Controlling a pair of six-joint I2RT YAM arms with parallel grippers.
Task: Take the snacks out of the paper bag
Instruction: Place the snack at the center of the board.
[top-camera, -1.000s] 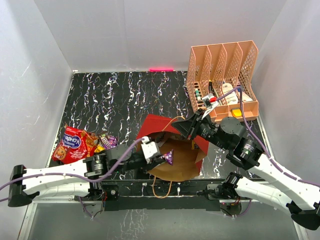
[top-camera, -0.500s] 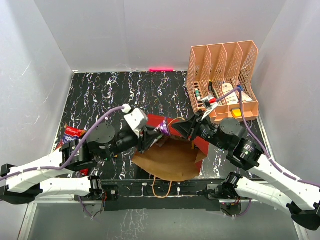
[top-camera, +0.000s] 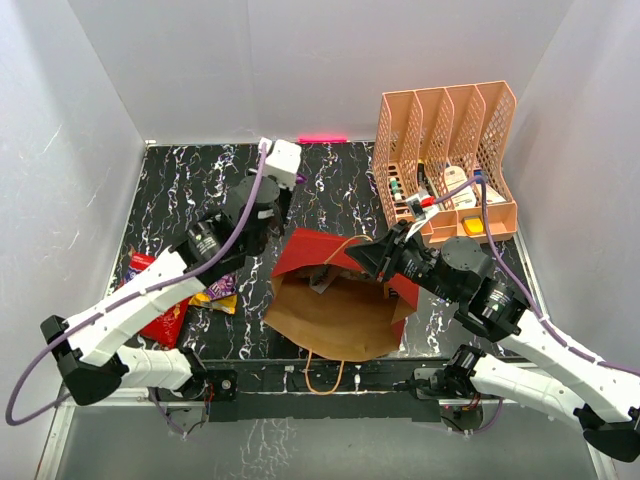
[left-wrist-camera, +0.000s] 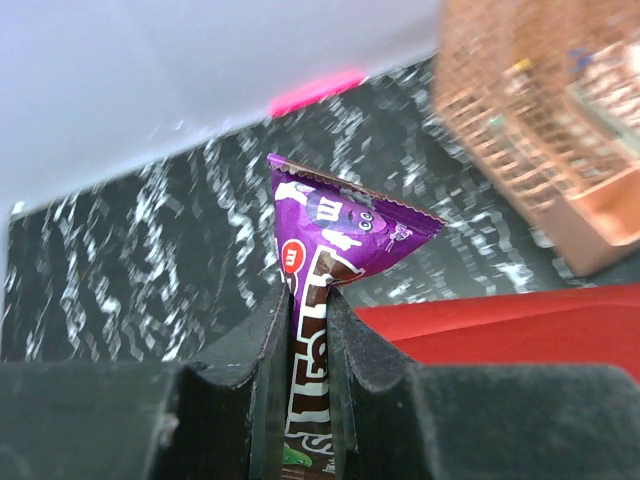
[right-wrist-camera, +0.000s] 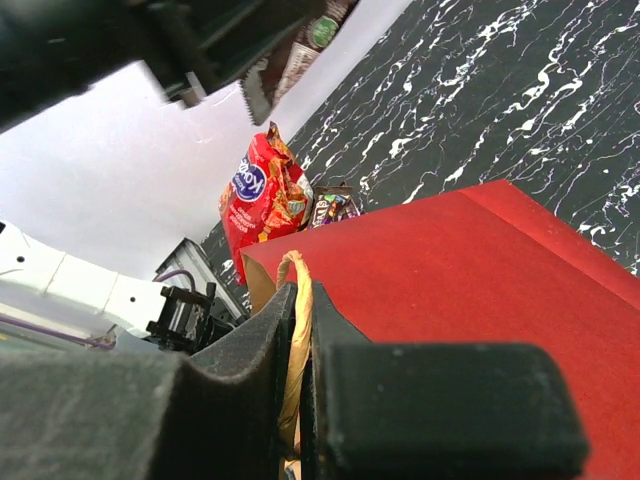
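The left claw (left-wrist-camera: 308, 300) clamps a small purple candy packet (left-wrist-camera: 335, 220) clear of the dark red paper carrier bag (top-camera: 335, 320) below, whose brown cord handle (right-wrist-camera: 288, 268) the right claw (right-wrist-camera: 297, 300) pinches; a large red crinkly snack bag (right-wrist-camera: 262, 195) already lies out, further contents unseen.

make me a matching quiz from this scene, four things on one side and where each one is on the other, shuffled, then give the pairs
Things:
1. purple candy packet
2. cord handle of the paper bag
3. large red snack bag
4. peach rack

Places:
A. far right corner of the table
B. pinched in the right tool
C. on the table's left side
D. pinched in the left tool

Pairs: 1-D, 2-B, 3-C, 4-A
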